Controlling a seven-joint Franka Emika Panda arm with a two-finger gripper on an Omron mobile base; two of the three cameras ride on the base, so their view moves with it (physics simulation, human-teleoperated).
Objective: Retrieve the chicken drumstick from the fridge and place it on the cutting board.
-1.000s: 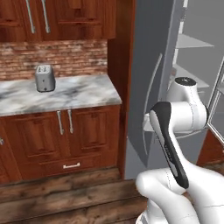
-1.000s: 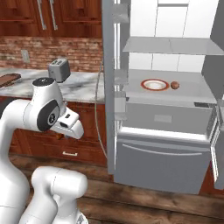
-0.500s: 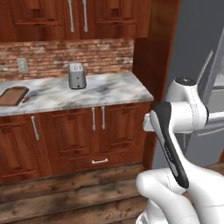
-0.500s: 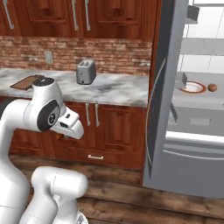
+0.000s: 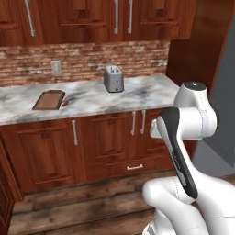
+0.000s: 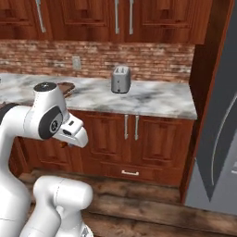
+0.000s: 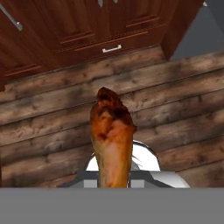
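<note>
The chicken drumstick (image 7: 112,135), orange-brown and charred at its thick end, rises from the bottom of the hand view over the wooden floor. My gripper (image 7: 113,181) is shut on its lower end, and the meat hides the fingertips. The cutting board (image 5: 48,99) lies on the marble counter at the left, well away from the arm. In the right base view the cutting board (image 6: 66,87) peeks out from behind my arm's upper joint. The fridge (image 6: 217,139) shows as a grey door at the right edge, and the fridge (image 5: 222,110) is a grey strip behind my arm.
A silver toaster (image 5: 113,79) stands on the marble counter (image 5: 137,94) near the brick wall. A small dark-red item (image 5: 65,103) lies just right of the board. Brown cabinets (image 6: 134,139) with handles and a drawer run below, and wooden floor (image 7: 52,113) lies before them.
The whole picture has slid right as the camera moved: the fridge went to the right edge, and the counter and cutting board came into view. The grip on the drumstick is unchanged.
</note>
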